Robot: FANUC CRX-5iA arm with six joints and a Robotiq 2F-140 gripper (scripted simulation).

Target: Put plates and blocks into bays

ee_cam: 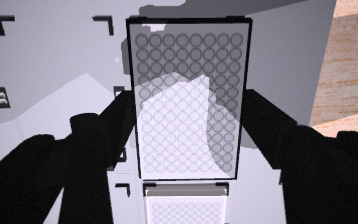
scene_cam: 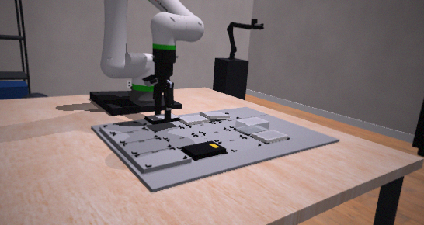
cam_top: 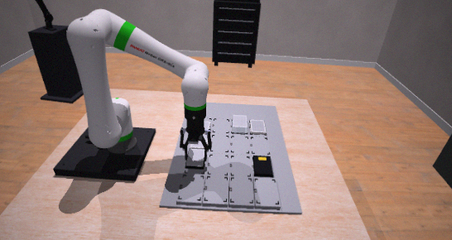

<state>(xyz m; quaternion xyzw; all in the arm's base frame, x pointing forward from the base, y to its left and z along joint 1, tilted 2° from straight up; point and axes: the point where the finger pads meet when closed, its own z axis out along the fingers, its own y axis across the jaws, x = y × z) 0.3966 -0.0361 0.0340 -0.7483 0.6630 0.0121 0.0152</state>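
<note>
My gripper (cam_top: pixel 195 147) is shut on a sealed 96-well plate (ee_cam: pixel 187 100), gripping its two long sides. I hold it level, just above the deck's row nearest the arm (scene_cam: pixel 160 118). In the wrist view a second pale 96-well plate (ee_cam: pixel 185 209) lies in the bay just past the held plate's near end. Two flat pale plates (scene_cam: pixel 194 119) (scene_cam: pixel 214 115) lie further along the same row. A tall white block (cam_top: pixel 239 123) and a flat pale plate (cam_top: pixel 257 127) sit at the deck's far corner. A black plate with a yellow mark (cam_top: pixel 262 165) lies on the far side.
The grey deck (cam_top: pixel 232 163) carries black corner pieces around each bay, and one edge column of bays (scene_cam: pixel 155 157) is raised. The arm's black base (cam_top: pixel 105 152) stands beside the deck. A black rack (cam_top: pixel 237 24) and a black pedestal (cam_top: pixel 54 61) stand far off.
</note>
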